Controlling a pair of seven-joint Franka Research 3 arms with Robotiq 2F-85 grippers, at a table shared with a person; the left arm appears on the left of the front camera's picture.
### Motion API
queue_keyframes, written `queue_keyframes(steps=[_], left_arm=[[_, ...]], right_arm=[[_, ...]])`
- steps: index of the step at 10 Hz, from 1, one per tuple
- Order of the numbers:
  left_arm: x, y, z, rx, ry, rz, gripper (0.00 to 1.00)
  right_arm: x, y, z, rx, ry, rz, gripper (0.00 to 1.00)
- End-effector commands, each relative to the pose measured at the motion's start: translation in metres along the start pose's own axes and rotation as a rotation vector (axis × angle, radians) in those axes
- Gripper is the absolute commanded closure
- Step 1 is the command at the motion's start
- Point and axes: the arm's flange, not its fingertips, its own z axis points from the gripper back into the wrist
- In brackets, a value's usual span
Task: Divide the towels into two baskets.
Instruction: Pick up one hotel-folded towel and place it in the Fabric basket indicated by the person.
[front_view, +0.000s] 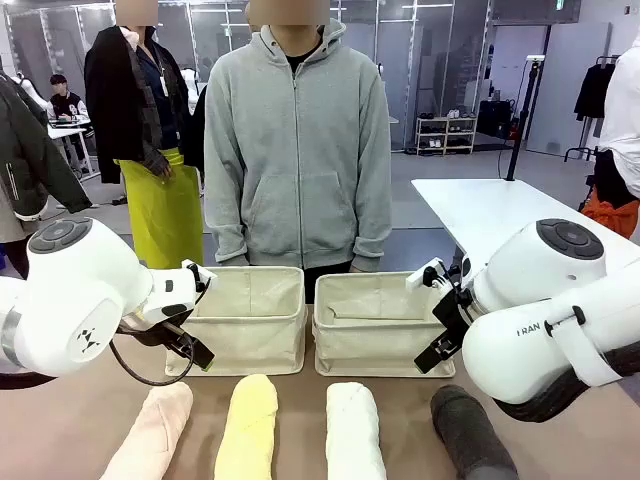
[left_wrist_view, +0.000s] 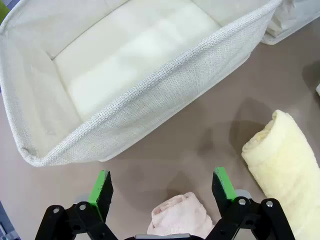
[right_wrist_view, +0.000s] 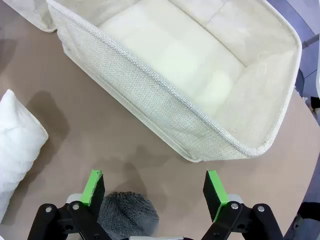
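Several rolled towels lie in a row along the near edge of the brown table: pale pink (front_view: 155, 432), light yellow (front_view: 247, 425), white (front_view: 353, 430) and dark grey (front_view: 470, 432). Behind them stand two cream canvas baskets, the left basket (front_view: 250, 325) and the right basket (front_view: 375, 325), both with nothing inside. My left gripper (left_wrist_view: 161, 186) hangs open above the end of the pink towel (left_wrist_view: 180, 217), with the yellow towel (left_wrist_view: 285, 165) beside it. My right gripper (right_wrist_view: 155, 187) is open over the end of the grey towel (right_wrist_view: 127, 215), near the white towel (right_wrist_view: 17, 145).
A person in a grey hoodie (front_view: 297, 150) stands at the far side, right behind the baskets. Both white arms (front_view: 70, 300) flank the baskets. A white table (front_view: 500, 215) stands at the back right.
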Motion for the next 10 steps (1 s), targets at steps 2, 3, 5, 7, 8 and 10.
queue_keyframes(steps=[2,3,5,7,8,10], left_arm=[[0.0001,-0.0002,0.0,0.0,0.0,0.0,0.0],[0.0001,-0.0002,0.0,0.0,0.0,0.0,0.0],[0.0001,-0.0002,0.0,0.0,0.0,0.0,0.0],[0.0001,-0.0002,0.0,0.0,0.0,0.0,0.0],[0.0001,-0.0002,0.0,0.0,0.0,0.0,0.0],[0.0001,-0.0002,0.0,0.0,0.0,0.0,0.0]], right_arm=[[0.0,0.0,0.0,0.0,0.0,0.0,0.0],[0.0,0.0,0.0,0.0,0.0,0.0,0.0],[0.0,0.0,0.0,0.0,0.0,0.0,0.0],[0.0,0.0,0.0,0.0,0.0,0.0,0.0],[0.0,0.0,0.0,0.0,0.0,0.0,0.0],[0.0,0.0,0.0,0.0,0.0,0.0,0.0]])
